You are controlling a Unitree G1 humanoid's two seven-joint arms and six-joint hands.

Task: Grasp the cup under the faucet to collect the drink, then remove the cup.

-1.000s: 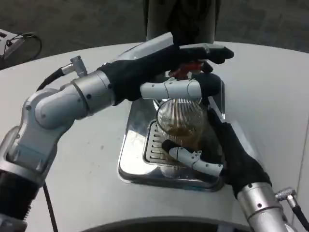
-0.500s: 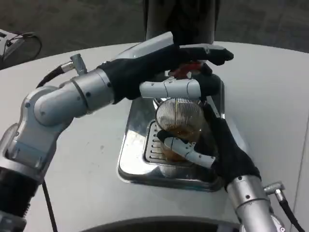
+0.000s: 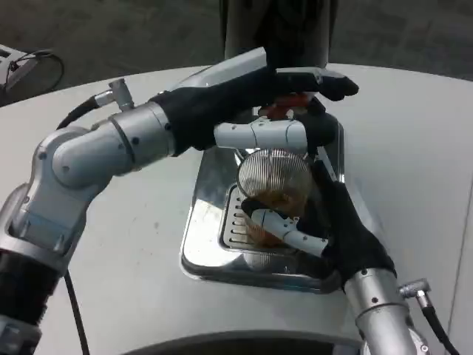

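A ribbed clear cup (image 3: pixel 275 186) with brown drink in its bottom stands on the grate of the steel drip tray (image 3: pixel 203 244), below the faucet. My right hand (image 3: pixel 325 229) reaches around the cup from the right, its fingers (image 3: pixel 284 228) still open, one of them across the cup's front. My left hand (image 3: pixel 284 111) reaches over the cup at the red faucet lever (image 3: pixel 284 109), with one finger (image 3: pixel 255 136) lying just above the cup's rim and the others stretched past the lever. The spout itself is hidden by this hand.
The dark dispenser column (image 3: pixel 277 29) rises behind the tray. The white round table (image 3: pixel 118 251) spreads on both sides, with open room left and right of the tray. A cable (image 3: pixel 33 63) lies on the floor at far left.
My right hand has moved in to the left, its fingers still open around the cup. The cup has shifted slightly left. My left hand stays at the lever.
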